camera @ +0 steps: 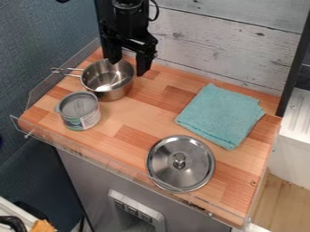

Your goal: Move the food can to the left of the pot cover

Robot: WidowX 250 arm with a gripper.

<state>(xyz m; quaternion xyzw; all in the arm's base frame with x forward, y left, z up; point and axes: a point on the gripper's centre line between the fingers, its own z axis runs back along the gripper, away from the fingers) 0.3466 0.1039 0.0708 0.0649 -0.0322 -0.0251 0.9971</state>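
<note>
4 things total on the surface [130, 115], 1 of each kind: 1 food can [79, 111] nr the front-left corner; 1 pot [109, 78] nr the back-left corner; 1 pot cover [180, 164] by the front edge, twd the right; 1 cloth [221, 114] nr the back-right corner, prob. a single pc folded over, tho layers are hard to count.

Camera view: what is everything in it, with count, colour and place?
Metal food can: 1, silver-grey, counter's left side
Metal pot with handle: 1, silver, behind the can
Round metal pot cover with knob: 1, silver, front right
Folded cloth: 1, teal, behind the cover
Wooden counter: 1, reddish-brown, centre
Plank wall: 1, whitish, behind counter
Side wall: 1, blue, left
Cabinet front: 1, grey, below counter
Robot arm: 1, black, top edge
Two-finger gripper: 1, black, open, by the pot
</note>
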